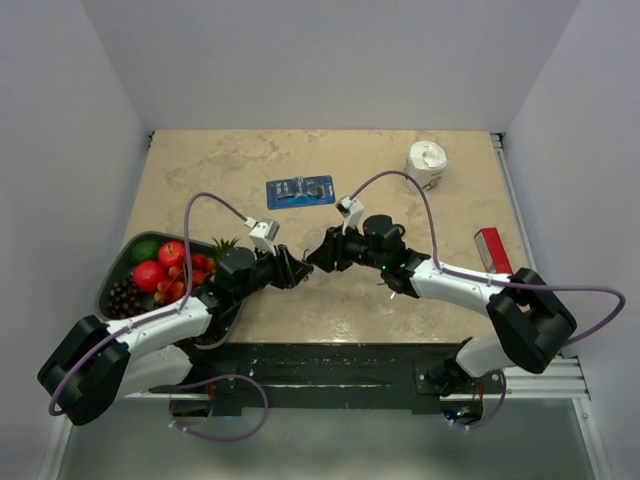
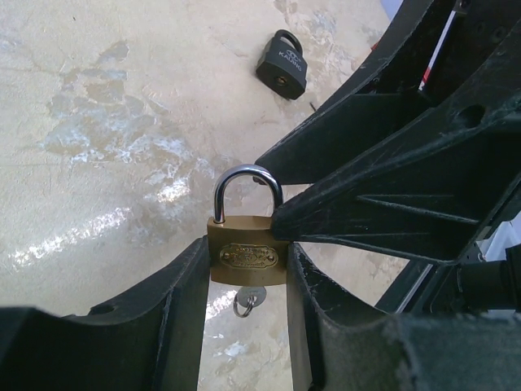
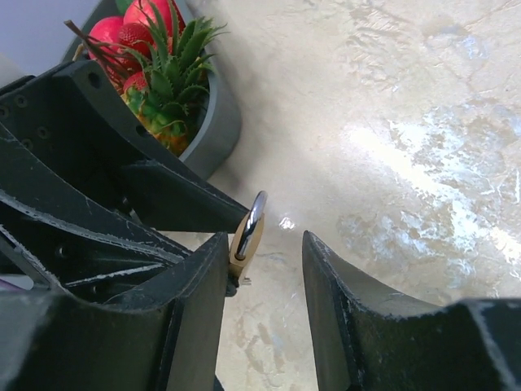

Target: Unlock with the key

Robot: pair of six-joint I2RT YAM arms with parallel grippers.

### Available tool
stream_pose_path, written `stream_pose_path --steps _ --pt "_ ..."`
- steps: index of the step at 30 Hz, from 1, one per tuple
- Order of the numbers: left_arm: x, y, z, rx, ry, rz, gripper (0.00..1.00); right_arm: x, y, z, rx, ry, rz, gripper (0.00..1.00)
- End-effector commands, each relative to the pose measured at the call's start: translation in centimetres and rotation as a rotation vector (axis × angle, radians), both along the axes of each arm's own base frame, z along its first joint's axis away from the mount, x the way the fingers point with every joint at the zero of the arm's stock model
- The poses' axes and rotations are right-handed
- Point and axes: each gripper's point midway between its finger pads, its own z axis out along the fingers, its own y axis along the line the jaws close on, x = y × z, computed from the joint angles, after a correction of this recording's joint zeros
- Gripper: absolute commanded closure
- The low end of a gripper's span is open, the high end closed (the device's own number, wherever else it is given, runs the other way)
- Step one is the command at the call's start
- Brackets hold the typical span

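Lettering first: on the black padlock (image 2: 282, 68), lying flat on the table (image 2: 98, 122) well beyond the grip, white capitals starting "KAU", the rest too small to call. On the brass padlock (image 2: 248, 254), an embossed oval badge, wording unreadable. On the blue card (image 1: 300, 191) farther back, print too fine to read.

Now the grip: pinched by its two narrow sides in the left gripper (image 2: 248, 248), matt black fingers (image 2: 191, 309) pressed against the brass body from either side. Stands upright, polished steel shackle (image 2: 247, 175) arched on top with both legs down in the body, tiny all-silver key (image 2: 248, 302) poking out of the keyhole underneath. Meets a fingertip of the right gripper (image 3: 264, 238) at one shoulder; fingers there spread wide, the lock's edge just inside one of them.

As for the key, the black-headed bunch: cannot make it out in any view.

Round about: beige stone-patterned surface, glossy with glare. Close by, a dark grey bowl (image 3: 218, 122) with a spiky green pineapple top (image 3: 175, 57) and shiny red fruit (image 3: 114, 32). Far back, a white roll (image 1: 428, 163); at the right edge, a red block (image 1: 492, 249).
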Motion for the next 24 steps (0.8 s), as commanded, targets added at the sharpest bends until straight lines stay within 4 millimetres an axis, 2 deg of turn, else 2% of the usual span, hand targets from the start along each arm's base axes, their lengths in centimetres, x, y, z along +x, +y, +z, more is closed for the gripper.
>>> stream_pose_path --steps 1,7,8,9,12,14,17,18,21,24 --pt "1.2 -1.3 3.7 -0.053 -0.116 -0.021 1.0 0.7 1.3 2.2 0.038 -0.054 0.023 0.57" --pt "0.9 -1.8 3.6 -0.053 -0.124 -0.056 1.0 0.9 1.9 1.1 0.032 -0.03 0.035 0.63" --pt "0.9 -1.9 3.6 -0.054 -0.123 -0.059 1.0 0.9 2.0 1.1 0.032 -0.026 0.039 0.68" --pt "0.9 -1.9 3.6 -0.055 -0.124 -0.061 1.0 1.0 2.0 1.1 0.032 -0.026 0.037 0.82" --pt "0.9 -2.1 3.7 -0.061 -0.126 -0.065 1.0 1.1 2.2 0.8 0.028 -0.018 0.036 1.0" --pt "1.0 -2.1 3.6 -0.067 -0.114 -0.062 1.0 1.0 2.2 0.7 0.029 -0.011 0.035 1.0" --pt "1.5 -2.2 3.0 -0.055 -0.06 -0.039 0.81 1.0 2.1 0.8 0.036 -0.009 0.031 1.0" --pt "1.6 -2.3 3.0 -0.053 -0.043 -0.035 0.64 1.0 2.1 0.8 0.037 -0.01 0.027 1.0" --pt "1.9 -2.3 2.3 -0.067 0.001 -0.006 0.4 0.9 2.0 0.8 0.04 -0.002 0.023 1.0" --pt "2.2 -2.1 2.1 -0.07 0.012 0.02 0.3 0.8 1.9 0.9 0.047 0.01 0.017 1.0"
